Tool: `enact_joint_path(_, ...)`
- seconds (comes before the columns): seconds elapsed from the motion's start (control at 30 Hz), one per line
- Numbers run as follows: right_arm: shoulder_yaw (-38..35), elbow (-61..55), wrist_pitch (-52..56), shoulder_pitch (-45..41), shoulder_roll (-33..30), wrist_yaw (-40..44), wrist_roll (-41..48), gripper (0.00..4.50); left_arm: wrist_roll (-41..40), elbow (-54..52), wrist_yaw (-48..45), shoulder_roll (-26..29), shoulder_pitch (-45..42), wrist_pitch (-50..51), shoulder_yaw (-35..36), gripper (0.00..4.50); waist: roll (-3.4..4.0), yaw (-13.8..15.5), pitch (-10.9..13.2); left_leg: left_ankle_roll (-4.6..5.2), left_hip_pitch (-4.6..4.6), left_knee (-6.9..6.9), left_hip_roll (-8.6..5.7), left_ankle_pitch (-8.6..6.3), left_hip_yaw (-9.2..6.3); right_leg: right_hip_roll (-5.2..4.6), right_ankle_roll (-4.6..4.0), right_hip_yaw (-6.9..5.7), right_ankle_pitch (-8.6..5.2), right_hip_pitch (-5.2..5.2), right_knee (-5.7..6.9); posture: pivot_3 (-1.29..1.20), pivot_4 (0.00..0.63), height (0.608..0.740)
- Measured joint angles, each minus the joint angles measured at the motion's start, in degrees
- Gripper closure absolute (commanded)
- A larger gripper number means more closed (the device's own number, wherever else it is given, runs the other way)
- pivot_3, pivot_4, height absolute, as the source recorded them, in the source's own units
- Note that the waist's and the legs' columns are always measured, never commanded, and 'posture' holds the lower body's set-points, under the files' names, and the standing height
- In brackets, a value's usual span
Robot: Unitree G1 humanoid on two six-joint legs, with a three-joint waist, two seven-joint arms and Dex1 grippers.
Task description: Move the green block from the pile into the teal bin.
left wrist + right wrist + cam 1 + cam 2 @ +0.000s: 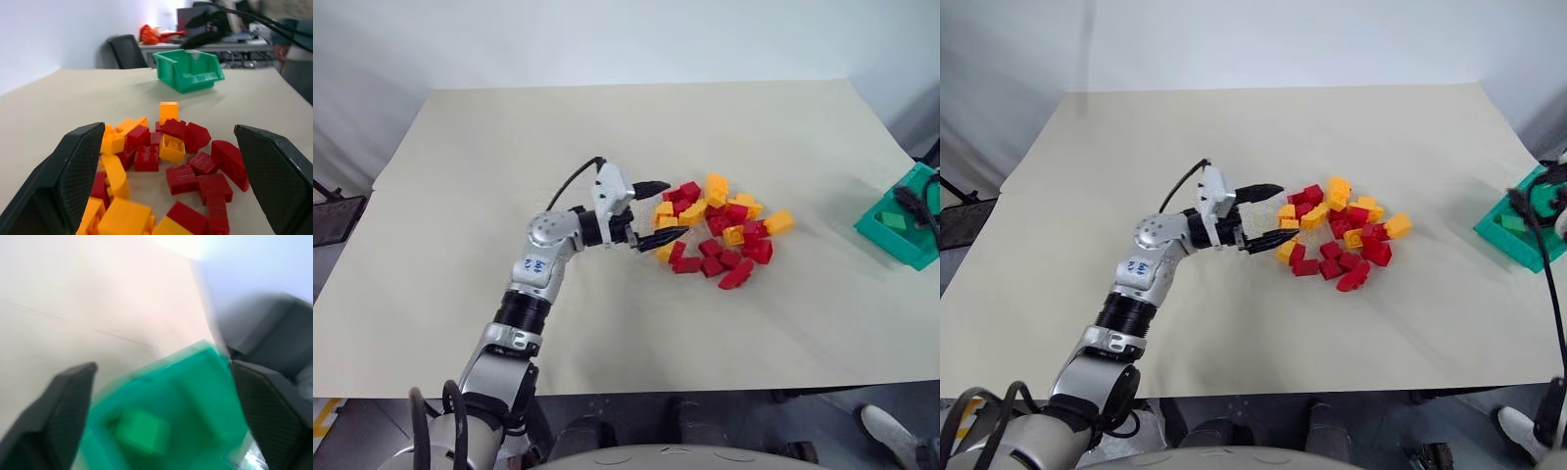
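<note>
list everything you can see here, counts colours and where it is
table: one, beige top, bears everything below
pile: one heap of about twenty bricks, red and yellow-orange, mid-table
teal bin: one, teal, near the table's right edge
green block: one, green, inside the bin
chair: one, dark, beyond the table
shoe: one, white, on the floor by the table's near right corner
left gripper: black fingers, open, at the pile's left edge
right gripper: black fingers, open, over the bin
</note>
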Motion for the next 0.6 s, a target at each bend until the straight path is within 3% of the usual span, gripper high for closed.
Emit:
enact_joint_path(0.2, 0.05, -11.88, 3.18, 8.71, 0.01, 15.50, 9.48, 0.02, -4.07, -9.15, -3.51, 11.35, 12.19, 5.98, 4.74, 0.00, 0.00, -0.12, 0.00, -0.02, 0.07, 0.18, 0.02, -0.01, 0.07, -0.01, -0.12, 0.10, 0.08, 0.01, 0.06, 0.00, 0.150, 0.740)
enact_joint_path(0.47, 4.48, -3.56, -12.50, 10.17, 1.63, 31.12, 9.41, 0.02, -6.19, -9.12, -6.80, 23.00, 22.93, 4.57, 14.30, 0.00, -0.04, -0.33, 0.01, -0.04, 0.13, 0.14, 0.02, -0.09, 0.08, -0.07, -0.14, 0.06, 0.11, 0.02, 0.02, 0.00, 0.150, 0.740)
enact_joint_path(0.6, 5.75, 0.23, -15.98, 7.47, 1.63, 32.82, 8.50, 0.02, -6.23, -7.80, -7.44, 24.09, 24.64, 2.37, 16.16, 0.00, -0.03, -0.21, 0.02, -0.04, 0.12, 0.18, 0.03, -0.09, 0.13, -0.11, -0.16, 0.07, 0.11, -0.03, 0.09, 0.00, 0.150, 0.740)
